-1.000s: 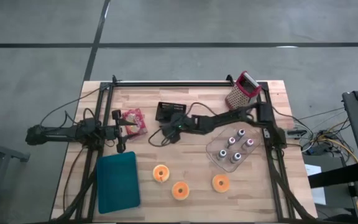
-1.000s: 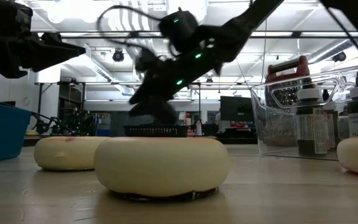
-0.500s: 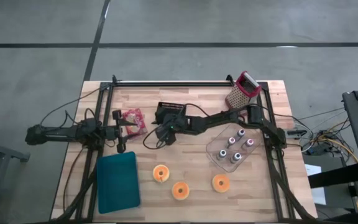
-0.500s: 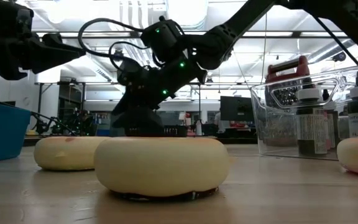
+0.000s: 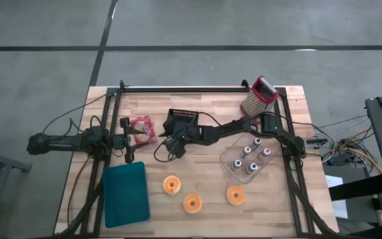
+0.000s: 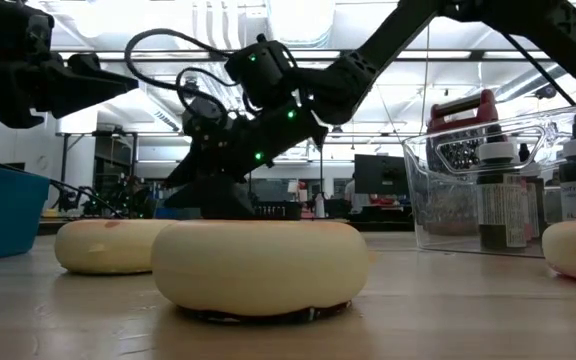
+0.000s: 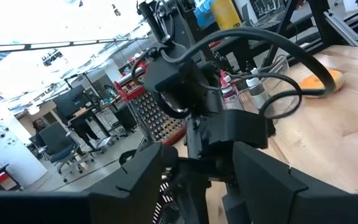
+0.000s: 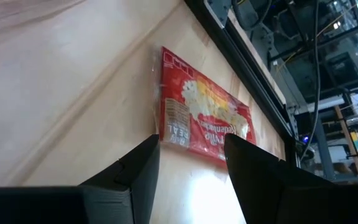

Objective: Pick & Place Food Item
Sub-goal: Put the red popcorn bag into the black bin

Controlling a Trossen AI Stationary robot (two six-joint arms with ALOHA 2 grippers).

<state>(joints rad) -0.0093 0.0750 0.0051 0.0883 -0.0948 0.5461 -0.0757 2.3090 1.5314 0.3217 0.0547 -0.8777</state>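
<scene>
Two pincers flank my red snack packet [image 5: 142,127] lying on the tabletop [image 5: 204,192]: right pincer [image 5: 170,141] near it, fingers parted, empty; left pincer [image 5: 138,135] beside it, likewise parted, empty.

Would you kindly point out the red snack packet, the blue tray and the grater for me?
red snack packet [image 8: 205,122]: right wrist view, middle of its printed face.
blue tray [image 5: 125,192]: high view, centre of its floor.
grater [image 5: 256,98]: high view, its metal grating face.

Bright ceiling strip lights [image 6: 238,22] glare in the low view, silhouetting the arms; foreground slightly soft.
</scene>
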